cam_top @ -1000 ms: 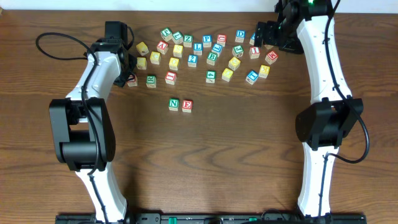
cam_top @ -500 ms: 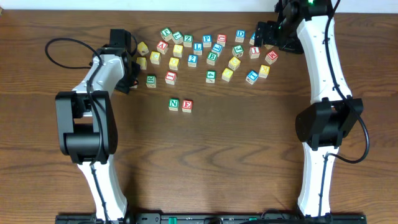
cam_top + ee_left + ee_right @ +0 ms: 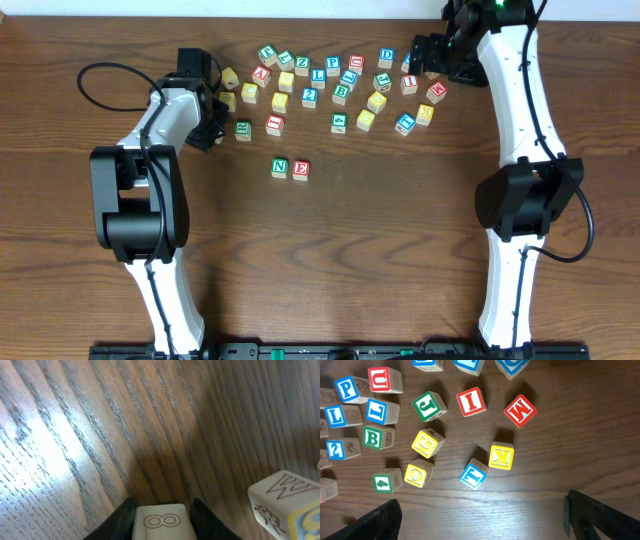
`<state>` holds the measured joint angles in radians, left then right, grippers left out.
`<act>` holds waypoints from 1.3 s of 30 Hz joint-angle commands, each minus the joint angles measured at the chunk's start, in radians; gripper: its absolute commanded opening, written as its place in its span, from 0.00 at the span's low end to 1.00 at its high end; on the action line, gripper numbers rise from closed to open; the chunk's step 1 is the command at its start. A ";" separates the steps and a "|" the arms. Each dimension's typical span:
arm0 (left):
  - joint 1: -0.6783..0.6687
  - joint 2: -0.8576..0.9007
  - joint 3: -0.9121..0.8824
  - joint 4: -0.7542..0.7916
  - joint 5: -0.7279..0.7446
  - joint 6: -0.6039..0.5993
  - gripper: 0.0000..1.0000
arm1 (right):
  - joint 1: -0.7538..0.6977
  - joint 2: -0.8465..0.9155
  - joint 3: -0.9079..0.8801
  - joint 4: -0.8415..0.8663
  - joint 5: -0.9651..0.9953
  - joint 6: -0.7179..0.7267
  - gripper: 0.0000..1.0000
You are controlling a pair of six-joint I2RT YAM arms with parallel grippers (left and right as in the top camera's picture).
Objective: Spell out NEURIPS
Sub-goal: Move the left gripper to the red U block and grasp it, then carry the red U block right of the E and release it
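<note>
Overhead shows the word begun: the N cube (image 3: 279,168) and the E cube (image 3: 301,169) sit side by side, touching or nearly so, on the table (image 3: 400,250) below the loose scatter of cubes (image 3: 310,97). Two of the seven letters are placed, so by my reading the step in hand is fetching the third, U.

The left gripper (image 3: 207,130) is at the left edge of the scatter, low over the wood. The left wrist view shows its fingers (image 3: 122,520) pinching a pale held cube (image 3: 161,522) between them. The face toward the camera carries only a looped outline like an 8, and the letter face is hidden, so I cannot tell which letter it is. A neighbouring cube (image 3: 287,497) with a W-like outline lies near it to the right, apart from it.

The right gripper (image 3: 490,517) hangs over the right end of the scatter with its fingers spread wide, holding nothing. Beneath it the right wrist view shows a red U cube (image 3: 385,379), a red I cube (image 3: 471,401) and a blue P cube (image 3: 345,388) — all wanted for the word.

As I judge it, the next move calls for lifting the held cube clear of its neighbour and carrying it to the spot just right of E. There it should go down letter up and square to the row — provided it is the right letter. With a U lying in the scatter, that needs checking.
</note>
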<state>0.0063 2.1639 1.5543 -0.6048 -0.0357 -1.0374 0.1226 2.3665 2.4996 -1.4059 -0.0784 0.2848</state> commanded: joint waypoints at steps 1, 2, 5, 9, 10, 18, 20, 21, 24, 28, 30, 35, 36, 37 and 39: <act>0.004 0.007 -0.007 -0.007 0.002 0.090 0.32 | 0.011 -0.014 0.019 0.000 -0.003 0.006 0.99; 0.005 0.005 -0.006 -0.007 0.002 0.108 0.30 | 0.011 -0.014 0.019 0.000 -0.003 0.006 0.99; 0.005 -0.010 0.003 -0.007 0.002 0.198 0.26 | 0.011 -0.014 0.019 0.000 -0.003 0.006 0.99; 0.005 -0.049 0.013 -0.007 0.002 0.298 0.26 | 0.011 -0.014 0.019 0.000 -0.003 0.006 0.99; 0.005 -0.062 0.016 -0.008 0.002 0.322 0.26 | 0.011 -0.014 0.019 0.000 -0.003 0.006 0.99; -0.006 -0.199 0.017 -0.013 0.057 0.504 0.26 | 0.011 -0.014 0.019 0.000 -0.003 0.006 0.99; -0.026 -0.237 0.017 -0.034 0.074 0.535 0.26 | 0.011 -0.014 0.019 0.000 -0.003 0.006 0.99; -0.040 -0.252 0.017 -0.047 0.078 0.549 0.26 | 0.011 -0.014 0.019 0.000 -0.003 0.006 0.99; -0.116 -0.277 0.017 -0.100 0.078 0.585 0.26 | 0.011 -0.014 0.019 0.000 -0.003 0.006 0.99; -0.232 -0.272 0.016 -0.148 0.080 0.600 0.26 | 0.011 -0.014 0.019 0.000 -0.003 0.006 0.99; -0.294 -0.269 0.016 -0.158 0.077 0.616 0.26 | 0.011 -0.014 0.019 0.000 -0.003 0.006 0.99; -0.444 -0.263 0.009 -0.158 0.056 0.640 0.26 | 0.011 -0.014 0.019 0.000 -0.003 0.006 0.99; -0.480 -0.256 0.005 -0.158 0.041 0.641 0.26 | 0.011 -0.014 0.019 0.000 -0.003 0.006 0.99; -0.504 -0.247 0.001 -0.158 0.033 0.640 0.25 | 0.011 -0.014 0.019 0.000 -0.003 0.006 0.99; -0.541 -0.221 0.000 -0.158 0.027 0.640 0.25 | 0.012 -0.014 0.019 0.000 -0.003 0.006 0.99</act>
<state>-0.4873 1.8957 1.5566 -0.7570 0.0238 -0.4171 0.1226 2.3665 2.4996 -1.4055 -0.0784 0.2848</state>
